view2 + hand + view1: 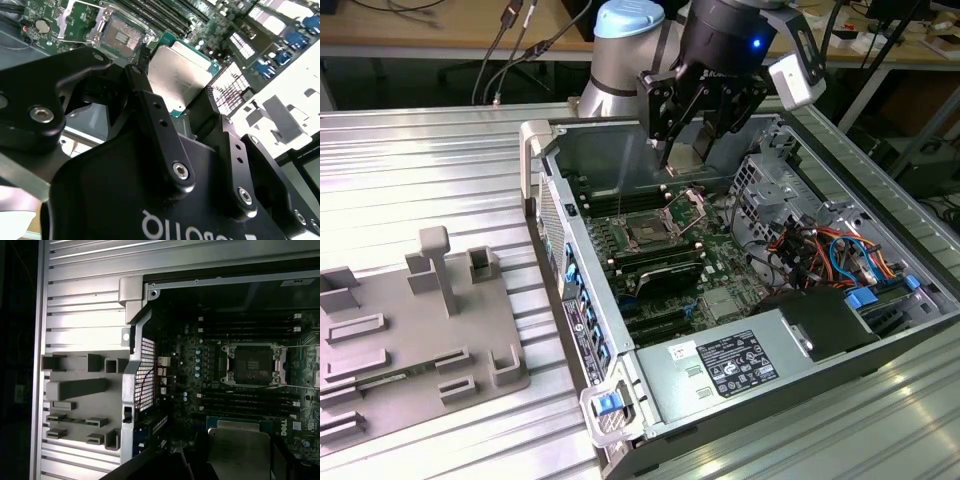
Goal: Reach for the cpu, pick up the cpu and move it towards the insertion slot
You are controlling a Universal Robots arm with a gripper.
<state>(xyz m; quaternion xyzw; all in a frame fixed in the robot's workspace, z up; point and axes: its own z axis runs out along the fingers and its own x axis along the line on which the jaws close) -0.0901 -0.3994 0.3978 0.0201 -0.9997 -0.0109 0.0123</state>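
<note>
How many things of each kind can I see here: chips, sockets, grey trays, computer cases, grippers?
Silvery square cpu chip, held in the gripper: 1
Square metal-framed insertion slot: 1
Grey moulded tray: 1
Open computer case: 1
Black gripper: 1
Total: 5

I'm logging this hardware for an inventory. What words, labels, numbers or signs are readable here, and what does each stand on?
No text reads well enough to quote.
pincer body: white lettering, upside down and cut by the picture's edge.
power supply label: dense print and marks, too small to read.
motherboard: small white mark near the cpu, too blurred.
cpu top, in both wrist views: no print readable.
</note>
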